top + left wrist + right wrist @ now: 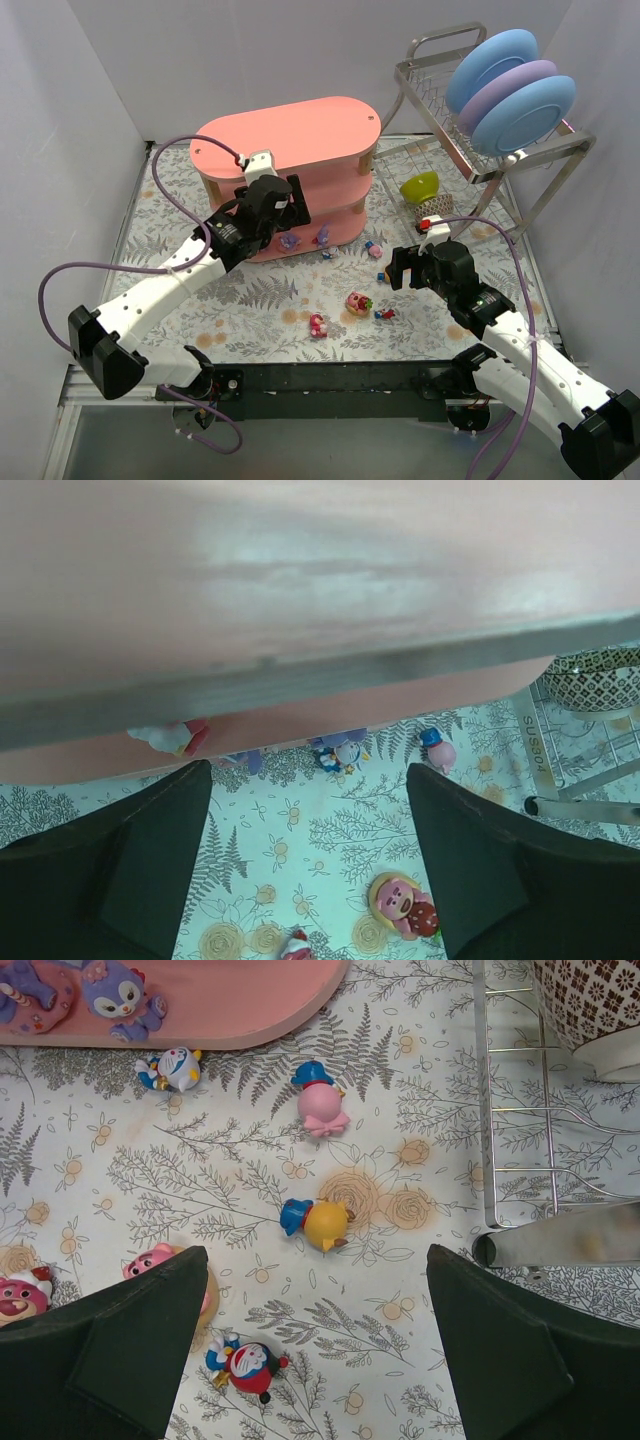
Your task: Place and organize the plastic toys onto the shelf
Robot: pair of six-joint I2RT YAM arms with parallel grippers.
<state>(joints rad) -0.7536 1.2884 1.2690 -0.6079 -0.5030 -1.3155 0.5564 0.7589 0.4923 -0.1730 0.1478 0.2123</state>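
Left arm: stretched forward and inward; left gripper raised, jaws parted, nothing between them. Right arm: reaching inward; right gripper low, tilted well off vertical, jaws spread wide, empty.

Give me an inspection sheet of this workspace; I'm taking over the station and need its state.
Surface: fern-print cloth, toys scattered.
Job's things: pink shelf; purple toys on its bottom board; loose toys on the cloth, including a yellow toy.
Clutter: wire rack with plates; green bowl.
Grippers: left gripper open, empty, at the shelf; right gripper open, empty, above loose toys.
Cables: purple cables loop off both arms.
Surroundings: white walls.
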